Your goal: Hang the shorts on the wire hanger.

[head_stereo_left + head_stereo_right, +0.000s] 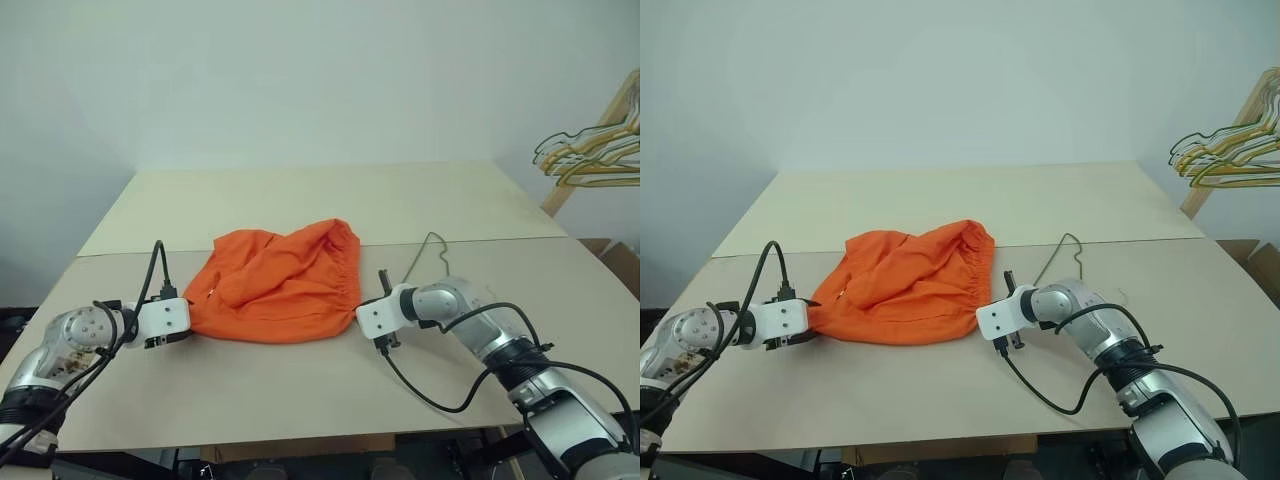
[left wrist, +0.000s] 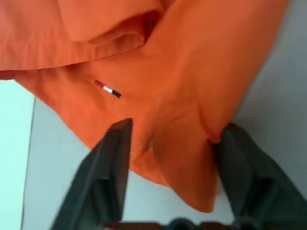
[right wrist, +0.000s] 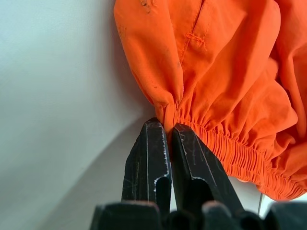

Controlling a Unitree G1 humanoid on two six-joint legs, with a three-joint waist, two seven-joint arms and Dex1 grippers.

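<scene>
The bright orange shorts lie crumpled in the middle of the table, gathered waistband toward the right. My right gripper is shut on the near end of the waistband, at the shorts' right edge. My left gripper is at the shorts' left corner, its fingers standing apart with a fold of orange fabric between them. A thin bent piece of the wire hanger lies on the table just behind my right gripper; the remainder of it is hidden.
A bunch of yellow-gold hangers hangs on a wooden rack at the far right. The table is two pale boards joined by a seam behind the shorts. Its front edge runs close under my arms.
</scene>
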